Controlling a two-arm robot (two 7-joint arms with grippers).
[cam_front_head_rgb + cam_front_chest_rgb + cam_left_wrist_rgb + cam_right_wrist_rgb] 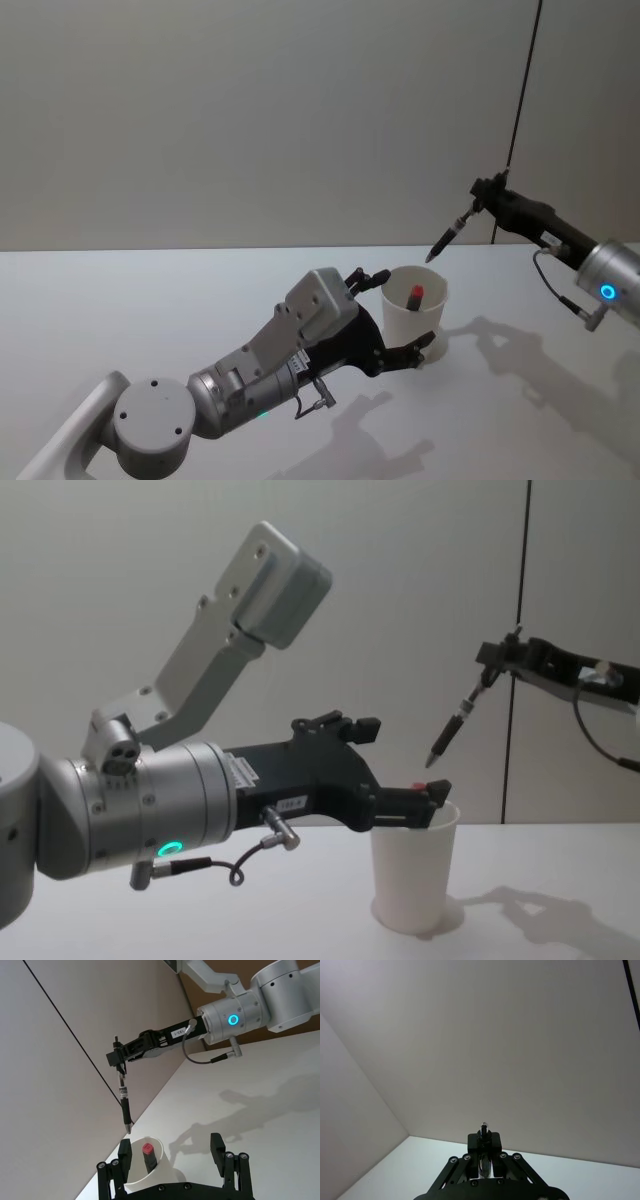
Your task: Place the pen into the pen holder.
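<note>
Right gripper (487, 193) — fingers pinching the top end of the pen (447, 238), which is hanging tip-down and tilted, above and just to the right of the pen holder (414, 312), not touching it. Left gripper (395, 318) — fingers spread wide, sitting on either side of the pen holder's wall; contact cannot be told. Pen holder — white paper cup, standing upright on the white table (150, 300), already containing a dark pen with a red cap (415, 294) that is leaning inside, its top slightly above the rim.
</note>
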